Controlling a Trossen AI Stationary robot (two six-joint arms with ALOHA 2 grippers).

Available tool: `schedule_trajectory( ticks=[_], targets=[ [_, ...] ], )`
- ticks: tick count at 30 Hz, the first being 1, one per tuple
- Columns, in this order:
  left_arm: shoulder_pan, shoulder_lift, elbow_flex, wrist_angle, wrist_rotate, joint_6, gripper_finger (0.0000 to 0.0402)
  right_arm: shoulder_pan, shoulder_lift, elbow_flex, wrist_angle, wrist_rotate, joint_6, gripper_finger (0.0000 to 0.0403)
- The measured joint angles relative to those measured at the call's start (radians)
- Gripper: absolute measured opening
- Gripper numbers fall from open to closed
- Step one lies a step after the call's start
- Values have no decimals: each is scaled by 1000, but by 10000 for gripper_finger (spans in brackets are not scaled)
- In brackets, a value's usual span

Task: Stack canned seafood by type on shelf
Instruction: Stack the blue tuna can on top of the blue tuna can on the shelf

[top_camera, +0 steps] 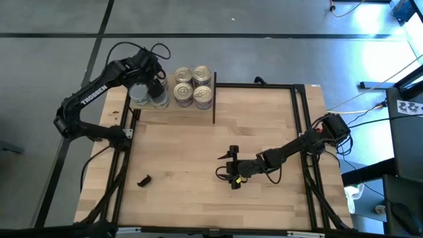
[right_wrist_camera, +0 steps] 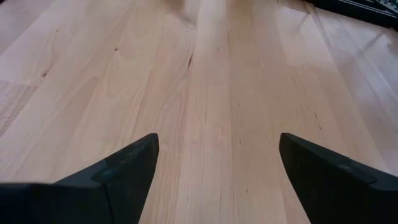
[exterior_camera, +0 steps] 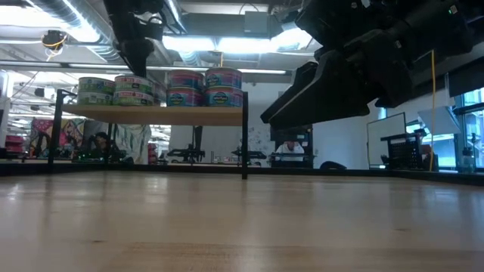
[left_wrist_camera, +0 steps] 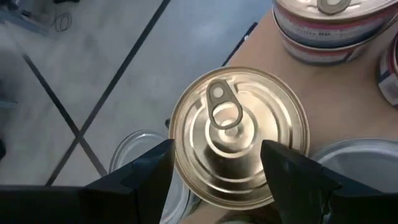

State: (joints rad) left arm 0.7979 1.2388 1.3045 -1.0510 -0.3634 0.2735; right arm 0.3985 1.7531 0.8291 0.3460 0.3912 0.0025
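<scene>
1. On the shelf (top_camera: 173, 108), at about 11 o'clock on the table (top_camera: 198, 165), the high view shows four gold pull-tab tops in a two-by-two block (top_camera: 193, 86). The low view shows this block two tins high, so about eight tins, though the rear ones are hidden.
2. To the 9 o'clock side of that block stands a group with silver-grey tops (top_camera: 142, 96), partly covered by the left arm; the low view shows it also two tins high (exterior_camera: 115, 91). Their full number cannot be told.
3. The left gripper (left_wrist_camera: 217, 165) hangs over that group. Its fingers (left_wrist_camera: 152, 171) stand partly open above a gold-topped tin (left_wrist_camera: 239, 134); they do not clamp it.
4. The right gripper (top_camera: 232, 169) waits low over bare tabletop near the table's centre, fingers (right_wrist_camera: 127, 165) spread wide and holding nothing.
5. One small dark object (top_camera: 143, 180) lies on the table at about 8 o'clock.
6. "TROSSEN" reads in white along the left arm (top_camera: 92, 96). The tin labels show green bands on one group and pink and blue on the other; their words are too small to read.
</scene>
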Motion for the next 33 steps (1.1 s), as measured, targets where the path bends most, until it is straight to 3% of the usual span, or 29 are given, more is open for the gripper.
schedule_trajectory(
  ticks=[9, 22, 33],
  targets=[
    [0, 6, 0, 24, 74, -5, 237, 0, 0, 0, 0, 0, 0, 332],
    [0, 22, -45, 136, 71, -4, 237, 0, 0, 0, 2, 0, 0, 332],
    [-21, -28, -49, 115, 71, 4, 237, 0, 0, 0, 3, 0, -1, 332]
  ],
)
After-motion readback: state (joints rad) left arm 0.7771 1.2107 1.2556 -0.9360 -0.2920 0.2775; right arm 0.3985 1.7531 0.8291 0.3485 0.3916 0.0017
